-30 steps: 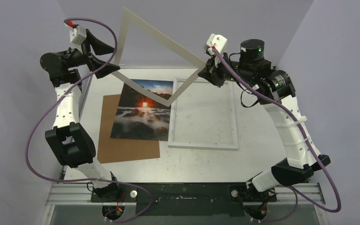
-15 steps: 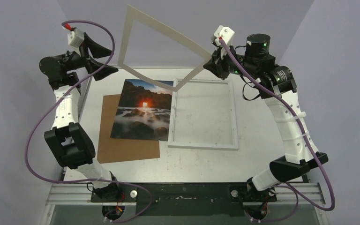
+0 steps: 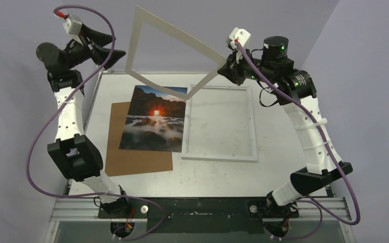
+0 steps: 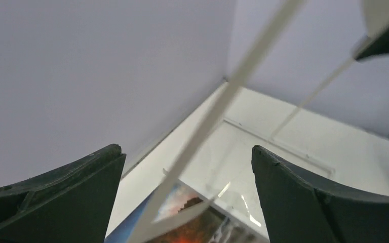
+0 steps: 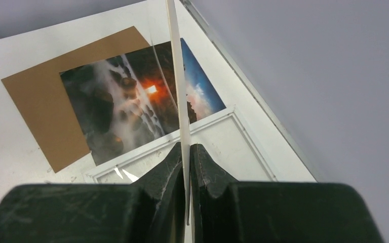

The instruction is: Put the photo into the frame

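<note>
Your right gripper (image 3: 222, 70) pinches the mat (image 3: 182, 32) by its edge, held high at upper centre, likely to keep the frame (image 3: 220, 157) open for loading. The photo (image 3: 154, 121) lies on cardboard (image 3: 131, 162) left of centre, just beside the frame. Your left gripper (image 3: 117, 45) gapes empty at upper left.

photo (image 3: 154, 124): paper print, glossy, smooth.
frame (image 3: 220, 158): white rails, smooth, low sheen; clear pane inside, showing glints and smudges.
mat (image 3: 132, 40): thin pale card, matt.
backing board (image 3: 137, 162): brown cardboard, matt, plain.
surface (image 3: 218, 174): white, smooth, dull, lightly marked.
fingers (image 4: 304, 197): black plastic, matt, finely scratched.
</note>
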Controlling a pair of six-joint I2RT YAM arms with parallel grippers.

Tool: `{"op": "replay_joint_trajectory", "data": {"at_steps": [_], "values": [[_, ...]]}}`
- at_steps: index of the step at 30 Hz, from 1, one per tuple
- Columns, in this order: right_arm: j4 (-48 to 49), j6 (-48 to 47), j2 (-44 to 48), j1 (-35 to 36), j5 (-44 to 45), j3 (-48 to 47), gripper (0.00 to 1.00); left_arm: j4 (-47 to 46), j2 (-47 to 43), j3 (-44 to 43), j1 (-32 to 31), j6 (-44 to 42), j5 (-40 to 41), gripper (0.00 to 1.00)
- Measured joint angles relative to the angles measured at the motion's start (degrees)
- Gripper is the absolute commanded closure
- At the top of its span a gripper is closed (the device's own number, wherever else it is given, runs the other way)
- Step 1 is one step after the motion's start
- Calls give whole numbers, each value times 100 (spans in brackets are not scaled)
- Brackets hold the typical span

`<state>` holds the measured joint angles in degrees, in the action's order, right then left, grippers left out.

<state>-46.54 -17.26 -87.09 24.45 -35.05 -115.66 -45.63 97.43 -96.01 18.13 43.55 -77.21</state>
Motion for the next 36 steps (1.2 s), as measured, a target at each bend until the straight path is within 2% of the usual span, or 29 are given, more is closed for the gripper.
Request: {"op": "replay_joint_trajectory", "data": {"at_steps": [2, 4, 7, 10, 14, 17, 18, 19, 21, 23, 25, 32, 36], "values": [[-2, 31, -94, -15, 35, -153, 95, 2081, 15, -492, -232, -1364, 914, 4], [42, 57, -184, -46, 57, -243, 95, 3602, 7, -892, -505, -2522, 1611, 4], [59, 101, -205, -116, 35, -238, 95, 4638, -101, -979, -728, -3259, 1685, 3], [179, 127, -201, -247, -146, -190, 95, 5346, -103, -979, -599, -3663, 1294, 4], [264, 177, -203, -614, -647, -122, 95, 5619, -94, -804, -358, -3779, 549, 1], [367, 210, -203, -931, -1178, -98, 95, 4201, -144, -155, -352, -2811, 42, 0], [374, 210, -203, -999, -1309, -94, 95, 3762, -140, 4, -376, -2448, -83, 4], [380, 208, -208, -1071, -1486, -87, 95, 3252, -111, 157, -411, -2020, -203, 3], [387, 210, -219, -1123, -1703, -87, 95, 2634, -61, 238, -446, -1478, -269, 3], [389, 210, -229, -1130, -1858, -87, 95, 2396, -55, 221, -481, -1318, -186, 4], [389, 212, -245, -1130, -1943, -87, 95, 2787, -66, 11, -498, -1663, 170, 4], [389, 254, -273, -1130, -1996, -87, 95, 5989, -7, -1753, -938, -4035, 1969, 4], [345, 210, -273, -1130, -2052, -87, 95, 7163, -7, -2020, -1064, -5115, 2057, 4]]}}
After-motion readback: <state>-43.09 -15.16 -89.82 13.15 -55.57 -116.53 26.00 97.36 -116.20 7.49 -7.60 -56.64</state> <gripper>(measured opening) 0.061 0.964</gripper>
